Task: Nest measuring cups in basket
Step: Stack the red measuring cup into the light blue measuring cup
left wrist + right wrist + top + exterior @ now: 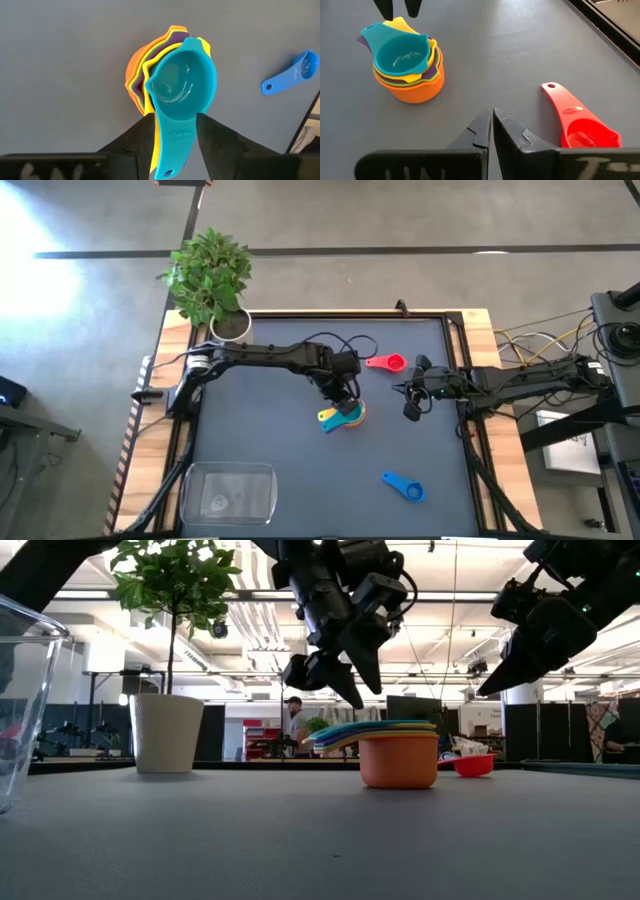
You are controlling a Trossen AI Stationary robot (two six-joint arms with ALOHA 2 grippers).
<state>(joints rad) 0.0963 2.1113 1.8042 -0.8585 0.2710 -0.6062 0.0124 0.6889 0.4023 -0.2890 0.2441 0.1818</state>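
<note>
A nested stack of measuring cups (348, 416) stands on the dark mat at mid-table, with an orange cup (398, 760) at the bottom. Purple, green and yellow cups sit inside it, and a teal cup (182, 80) is on top. My left gripper (175, 117) hangs open just above the stack, a finger on either side of the teal handle and clear of it. A red cup (388, 362) lies farther back and a blue cup (405, 487) nearer the front. The clear basket (228, 492) stands at the front left. My right gripper (491, 117) waits shut to the right.
A white pot with a leafy plant (230, 325) stands at the table's far left corner. Bare mat lies between the stack and the basket. The red cup (580, 125) lies close to my right gripper, toward the back of the table, its handle pointing toward the stack.
</note>
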